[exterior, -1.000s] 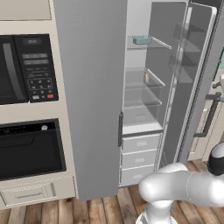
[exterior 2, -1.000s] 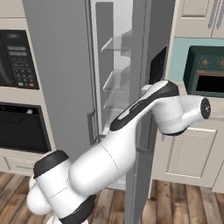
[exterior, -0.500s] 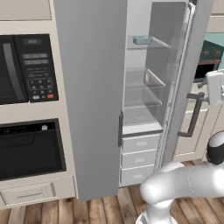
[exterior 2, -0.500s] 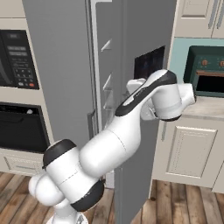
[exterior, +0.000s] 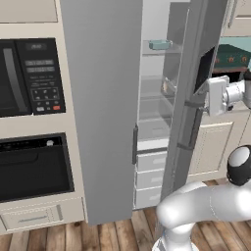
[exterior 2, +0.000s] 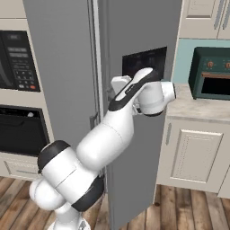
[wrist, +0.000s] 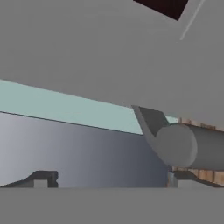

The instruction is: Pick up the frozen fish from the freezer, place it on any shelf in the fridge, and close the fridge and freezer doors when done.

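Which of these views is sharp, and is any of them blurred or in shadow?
Left base view: crisp, evenly lit, the frozen fish clear on its shelf. Right base view: sharp, flat light. Hand view: the door handle looms soft-edged, with a dim gradient below it.

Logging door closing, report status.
Gripper open at dispenser door's bar handle. Frozen fish on upper shelf. That door only partly shut. Nothing in the way.

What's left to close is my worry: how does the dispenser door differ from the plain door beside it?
The dispenser door carries a dark recess; the plain door has a bare front. The dispenser door stands ajar, leaving the shelves behind it exposed in the left base view, while the plain door looks shut. Both are tall, flat and grey, with slim vertical bar handles.
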Controlling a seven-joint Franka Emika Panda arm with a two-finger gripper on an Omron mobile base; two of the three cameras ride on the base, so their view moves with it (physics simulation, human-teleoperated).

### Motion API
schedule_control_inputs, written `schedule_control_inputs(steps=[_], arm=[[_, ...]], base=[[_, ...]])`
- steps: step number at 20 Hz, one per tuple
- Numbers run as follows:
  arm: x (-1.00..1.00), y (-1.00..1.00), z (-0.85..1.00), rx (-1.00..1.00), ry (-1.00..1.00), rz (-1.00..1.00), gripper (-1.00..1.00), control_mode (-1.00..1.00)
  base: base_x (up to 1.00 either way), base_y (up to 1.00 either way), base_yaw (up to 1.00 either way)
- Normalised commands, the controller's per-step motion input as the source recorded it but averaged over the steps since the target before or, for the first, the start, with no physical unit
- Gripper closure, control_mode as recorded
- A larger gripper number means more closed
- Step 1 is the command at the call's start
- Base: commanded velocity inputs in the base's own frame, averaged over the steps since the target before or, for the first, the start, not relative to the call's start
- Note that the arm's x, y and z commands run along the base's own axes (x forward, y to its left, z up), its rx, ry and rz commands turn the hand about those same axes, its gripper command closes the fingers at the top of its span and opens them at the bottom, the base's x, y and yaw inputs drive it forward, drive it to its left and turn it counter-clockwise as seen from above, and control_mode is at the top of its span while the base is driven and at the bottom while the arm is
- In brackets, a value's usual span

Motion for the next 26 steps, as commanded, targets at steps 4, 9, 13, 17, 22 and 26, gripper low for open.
schedule_control_inputs(steps=[4, 9, 13, 17, 22, 26], arm=[[0.6, 0.84, 0.17, 0.08, -0.1, -0.02, -1.0, -1.0], [0.47, 0.44, 0.42, 0.15, -0.04, -0.06, -1.0, -1.0], [0.47, 0.06, 0.58, 0.2, 0.0, -0.09, -1.0, -1.0], [0.42, 0.0, 0.5, 0.23, 0.0, -0.12, -1.0, -1.0], [0.44, 0.0, 0.34, 0.18, 0.0, -0.18, -1.0, -1.0], [0.7, 0.0, 0.07, 0.01, 0.01, -0.27, -1.0, -1.0]], base=[[0.0, 0.0, 0.0], [0.0, 0.0, 0.0], [0.0, 0.0, 0.0], [0.0, 0.0, 0.0], [0.0, 0.0, 0.0], [0.0, 0.0, 0.0]])
